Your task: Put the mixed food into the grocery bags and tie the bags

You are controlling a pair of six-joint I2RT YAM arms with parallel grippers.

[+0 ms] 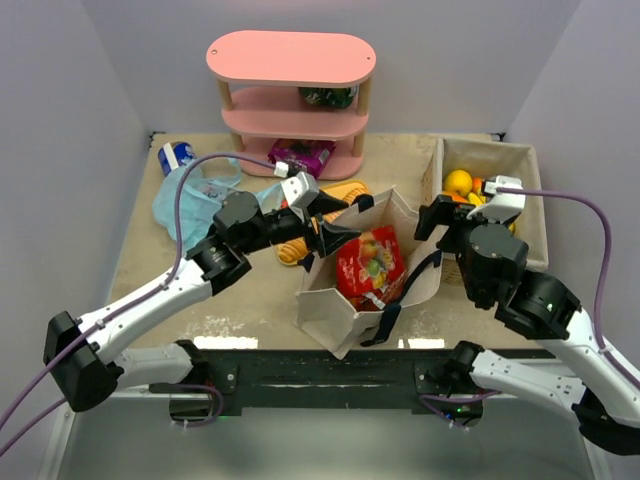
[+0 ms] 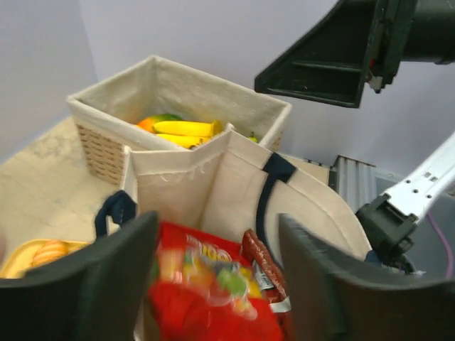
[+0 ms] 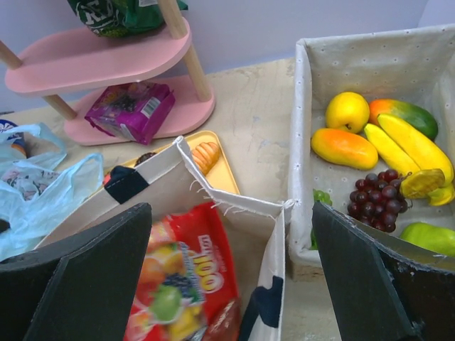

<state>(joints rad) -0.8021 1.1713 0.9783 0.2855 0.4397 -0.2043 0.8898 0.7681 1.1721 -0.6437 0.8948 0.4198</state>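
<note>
Fingers [image 2: 92, 284] of the left gripper [image 1: 338, 238] are spread apart and empty, directly above the red crisp bag [image 1: 370, 265], which stands inside the beige canvas tote [image 1: 335, 310]. The right gripper [image 3: 227, 284] is also released and holds nothing, over the tote's right edge beside the cloth-lined basket [image 1: 535, 215] containing bananas [image 3: 409, 145]. The light-blue plastic bag [image 1: 185, 205] lies crumpled at left rear, near the pink shelf rack [image 1: 290, 55], whose bottom tier carries a purple snack packet [image 1: 302, 155].
</note>
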